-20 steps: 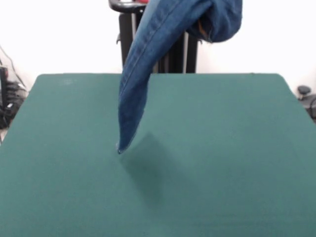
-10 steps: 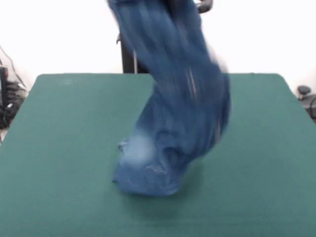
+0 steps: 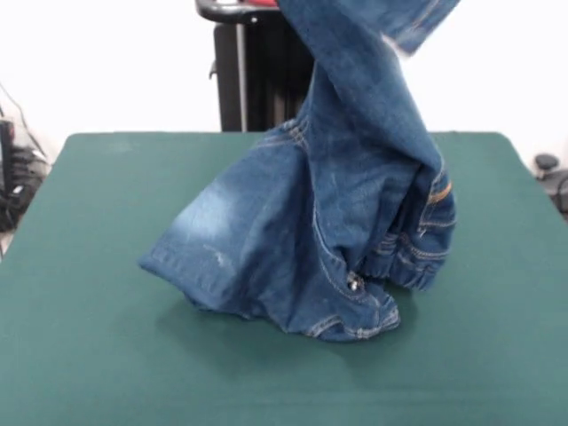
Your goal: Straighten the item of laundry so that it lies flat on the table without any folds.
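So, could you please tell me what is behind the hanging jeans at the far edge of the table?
Behind the jeans stands the robot's black pedestal, past the green table. The denim covers the pedestal's right part and whatever holds the jeans up.

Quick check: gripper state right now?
Gripper: not in view; the jeans hang from above the picture's top edge, their lower part bunched on the table.
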Tool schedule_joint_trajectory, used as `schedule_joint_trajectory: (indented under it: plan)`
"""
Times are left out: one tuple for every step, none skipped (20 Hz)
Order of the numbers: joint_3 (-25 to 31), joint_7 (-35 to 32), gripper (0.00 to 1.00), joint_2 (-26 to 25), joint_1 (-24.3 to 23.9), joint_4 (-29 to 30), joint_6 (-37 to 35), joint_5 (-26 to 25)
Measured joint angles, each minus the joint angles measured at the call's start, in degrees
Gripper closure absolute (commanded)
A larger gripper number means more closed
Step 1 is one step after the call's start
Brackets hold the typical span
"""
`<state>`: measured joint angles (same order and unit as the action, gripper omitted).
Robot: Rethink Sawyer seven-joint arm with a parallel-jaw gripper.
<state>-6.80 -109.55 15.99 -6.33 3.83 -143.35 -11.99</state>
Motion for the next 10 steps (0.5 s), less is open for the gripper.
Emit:
schedule_joint_trajectory:
  plan:
    - [0.0, 0.0, 1.0, -0.61, -0.01, -0.66, -0.05, 0.15]
    - [0.0, 0.0, 1.0, -0.86, -0.01, -0.93, -0.05, 0.3]
    - [0.0, 0.0, 1.0, -1.15, -0.01, -1.22, -0.05, 0.57]
    - [0.0, 0.0, 1.0, -1.29, 0.0, -1.3, -0.05, 0.8]
    - [0.0, 0.0, 1.0, -1.39, 0.0, -1.32, -0.05, 1.09]
    - [0.0, 0.0, 1.0, -1.43, 0.0, -1.31, -0.05, 1.32]
    - [0.0, 0.0, 1.0, -1.43, 0.01, -1.32, -0.05, 1.71]
    - [-0.01, 0.0, 1.0, -1.41, 0.02, -1.32, -0.05, 1.94]
    - [0.0, 0.0, 1.0, -1.37, 0.05, -1.32, -0.04, 2.21]
    - [0.0, 0.0, 0.0, -1.14, 0.12, -1.31, -0.06, 2.8]
